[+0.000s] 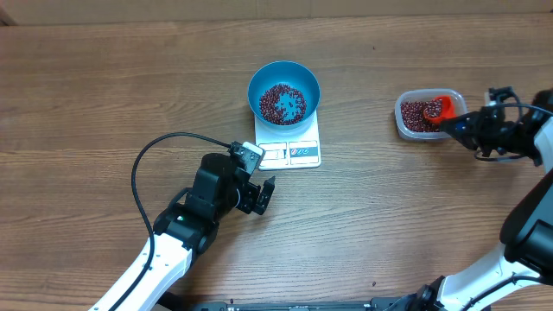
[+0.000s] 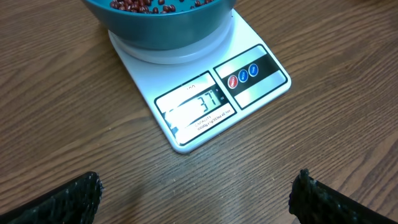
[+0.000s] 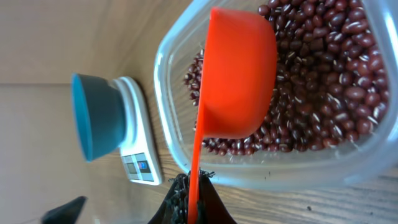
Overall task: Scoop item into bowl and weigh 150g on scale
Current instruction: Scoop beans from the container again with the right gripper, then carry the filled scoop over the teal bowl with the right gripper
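The blue bowl (image 1: 284, 90) stands on the white scale (image 1: 302, 154) and holds a thin layer of red-brown beans (image 1: 282, 103). The scale's display (image 2: 197, 104) is lit in the left wrist view, below the bowl (image 2: 161, 25). My left gripper (image 1: 263, 195) hangs open above the table just in front of the scale, nothing between its fingers (image 2: 68, 199). My right gripper (image 3: 194, 186) is shut on the handle of an orange scoop (image 3: 236, 81). The scoop's cup hangs over the beans (image 3: 323, 74) in the clear tub (image 1: 423, 115) at the right.
A black cable (image 1: 164, 147) loops over the table left of the left arm. The right arm (image 1: 527, 233) comes in from the lower right corner. The bowl (image 3: 96, 115) and scale (image 3: 140, 155) show far off in the right wrist view.
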Robot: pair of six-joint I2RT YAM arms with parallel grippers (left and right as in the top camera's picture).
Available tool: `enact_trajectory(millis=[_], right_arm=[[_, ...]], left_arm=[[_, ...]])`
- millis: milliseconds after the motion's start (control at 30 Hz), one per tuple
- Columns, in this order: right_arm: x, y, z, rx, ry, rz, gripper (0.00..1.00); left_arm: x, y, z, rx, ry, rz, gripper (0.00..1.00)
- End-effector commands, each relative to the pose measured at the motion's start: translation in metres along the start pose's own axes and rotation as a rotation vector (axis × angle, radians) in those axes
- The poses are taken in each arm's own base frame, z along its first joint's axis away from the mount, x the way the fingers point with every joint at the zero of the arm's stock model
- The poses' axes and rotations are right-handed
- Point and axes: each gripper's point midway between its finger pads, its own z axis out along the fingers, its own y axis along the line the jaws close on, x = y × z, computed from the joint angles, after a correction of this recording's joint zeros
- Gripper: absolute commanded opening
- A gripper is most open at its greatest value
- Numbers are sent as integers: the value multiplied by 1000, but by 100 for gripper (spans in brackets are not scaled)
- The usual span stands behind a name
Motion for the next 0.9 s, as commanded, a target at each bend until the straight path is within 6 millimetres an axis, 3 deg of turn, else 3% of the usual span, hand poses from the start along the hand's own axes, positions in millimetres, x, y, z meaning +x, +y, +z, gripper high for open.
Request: enact_trajectory(millis=[0,467,667,867], right_arm=[[-1,11,-7,-118,-19,24,4],[10,55,-19,-360,-20,-27,4],[21,77,-3,-377,38,-76,4],[32,118,21,-433,122,-159,4]], left_arm=[[2,2,2,-11,8,-6,100],[2,2,2,-11,8,-6,100],[2,2,2,-11,8,-6,99],[2,2,2,-11,8,-6,100]])
